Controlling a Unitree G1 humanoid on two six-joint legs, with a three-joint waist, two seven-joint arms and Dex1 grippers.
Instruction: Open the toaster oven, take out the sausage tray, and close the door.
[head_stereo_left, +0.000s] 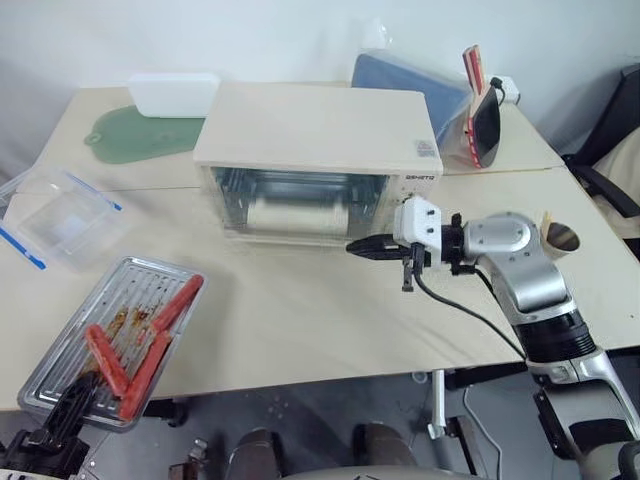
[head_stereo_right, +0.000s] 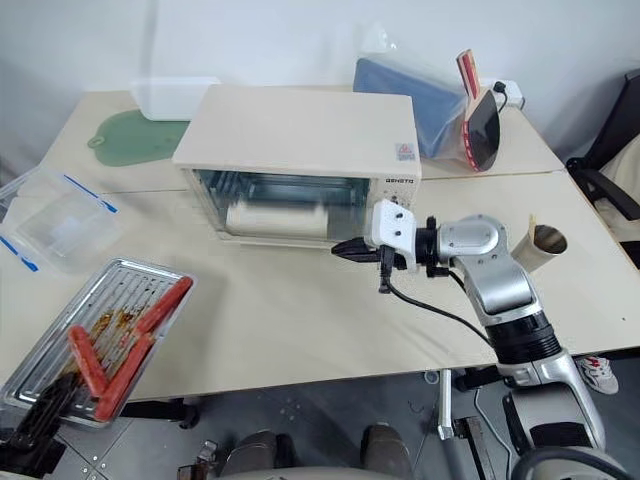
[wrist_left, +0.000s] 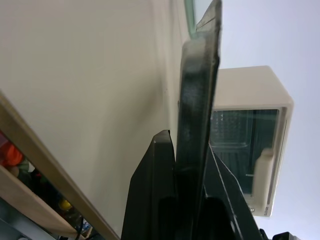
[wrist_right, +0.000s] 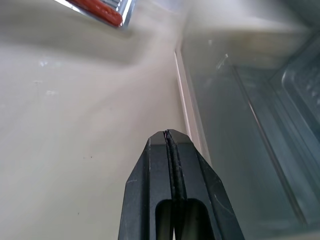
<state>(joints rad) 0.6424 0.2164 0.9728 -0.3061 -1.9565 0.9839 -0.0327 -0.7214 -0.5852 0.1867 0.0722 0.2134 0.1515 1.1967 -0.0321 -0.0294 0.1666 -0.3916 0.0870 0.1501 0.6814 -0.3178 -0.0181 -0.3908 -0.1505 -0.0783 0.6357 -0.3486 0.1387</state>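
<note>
The sausage tray (head_stereo_left: 122, 288), silver and ribbed, lies at the table's front left corner and juts over the edge. Three red sausages (head_stereo_left: 177, 304) lie in it. My left gripper (head_stereo_left: 66, 412) is shut on the tray's near rim, which shows edge-on between its fingers (wrist_left: 199, 130) in the left wrist view. The cream toaster oven (head_stereo_left: 320, 125) stands mid-table. Its glass door (head_stereo_left: 300, 205) with the cream bar handle looks blurred and tilted, not quite flush. My right gripper (head_stereo_left: 353, 246) is shut and empty, its tip just before the door's lower right corner (wrist_right: 200, 125).
A clear blue-edged container (head_stereo_left: 60, 215) sits left of the oven. Behind are a green mat (head_stereo_left: 140, 135), a white box (head_stereo_left: 172, 93), a blue bag (head_stereo_left: 410, 85) and a red paddle (head_stereo_left: 485, 120). A paper cup (head_stereo_left: 560, 240) stands right; a chair (head_stereo_left: 612, 150) is beyond.
</note>
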